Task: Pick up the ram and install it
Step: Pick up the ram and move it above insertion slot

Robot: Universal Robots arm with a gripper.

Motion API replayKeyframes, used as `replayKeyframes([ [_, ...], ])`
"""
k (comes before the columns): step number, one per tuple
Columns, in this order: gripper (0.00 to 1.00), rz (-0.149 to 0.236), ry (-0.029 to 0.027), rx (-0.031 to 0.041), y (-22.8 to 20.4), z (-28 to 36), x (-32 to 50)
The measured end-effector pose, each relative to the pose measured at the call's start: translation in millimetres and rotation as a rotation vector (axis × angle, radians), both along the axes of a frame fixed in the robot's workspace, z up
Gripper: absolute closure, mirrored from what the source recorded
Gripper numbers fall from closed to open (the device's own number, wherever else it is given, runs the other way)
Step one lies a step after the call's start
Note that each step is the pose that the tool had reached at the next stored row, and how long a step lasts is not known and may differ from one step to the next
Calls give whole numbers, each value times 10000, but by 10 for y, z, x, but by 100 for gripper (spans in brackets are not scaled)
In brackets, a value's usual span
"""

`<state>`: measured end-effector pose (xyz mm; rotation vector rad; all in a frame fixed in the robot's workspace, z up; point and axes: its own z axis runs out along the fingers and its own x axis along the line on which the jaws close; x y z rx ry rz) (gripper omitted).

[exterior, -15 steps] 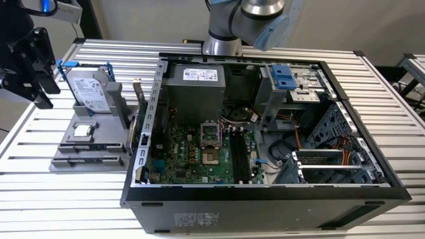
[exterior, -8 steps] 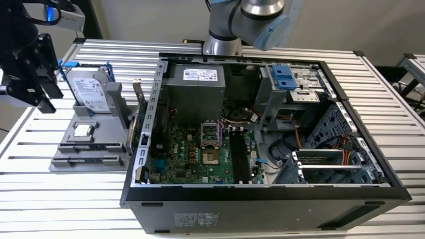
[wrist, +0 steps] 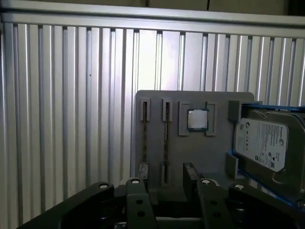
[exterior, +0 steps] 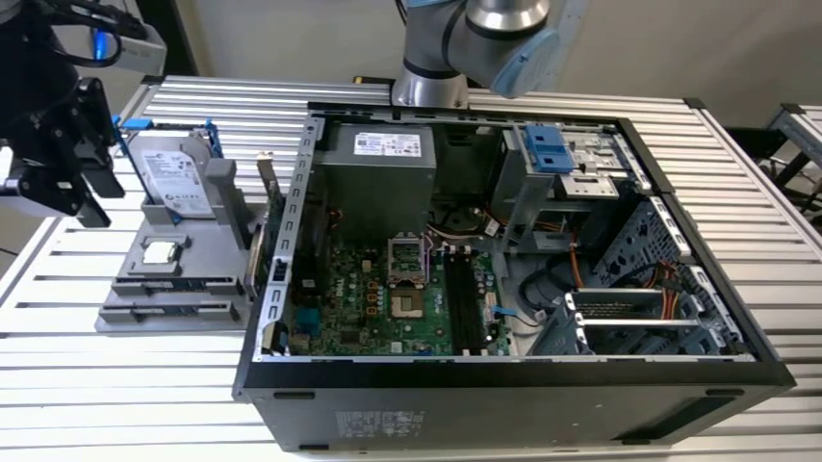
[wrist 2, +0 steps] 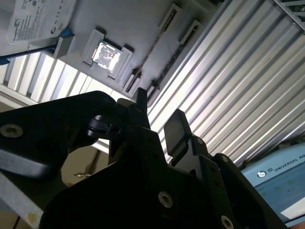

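Hanging over the slatted surface (exterior: 115,385) at the exterior view's left, the tool (wrist: 164,175) is released, its fingers (wrist: 190,174) apart with nothing between them. The ram (wrist: 166,138) stands on edge in a slot of the grey tray (wrist: 214,152), untouched, roughly in line with the tool in the first wrist view. A second thin strip (wrist: 145,138) sits in the slot just beside it, and I cannot tell the two apart.

That closeness is the main risk, as I judge it. Spread fingers could straddle both sticks, or one finger could land on a slot's end post and jam instead of closing on the ram. A thin stick gripped off-centre would likely tilt, and a tilted stick would not seat in the board's slots (exterior: 463,298).

The chip (wrist: 198,119) lies in its recess just beside the ram. The drive (wrist: 267,143) stands taller beyond the chip. Either could be struck by a careless sweep. Between the tray and the board (exterior: 372,298) rises the wall of the case (exterior: 514,380), which any carry must clear. Loose cables (exterior: 452,229) hang near the upper end of the board's slots.
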<state>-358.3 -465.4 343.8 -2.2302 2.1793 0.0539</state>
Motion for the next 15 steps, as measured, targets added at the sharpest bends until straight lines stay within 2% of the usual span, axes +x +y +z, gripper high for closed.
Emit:
replayKeyframes([
  [10,0,0,2,-3,-18,-130,-14],
  [15,0,0,46,-12,-23,-210,-14],
])
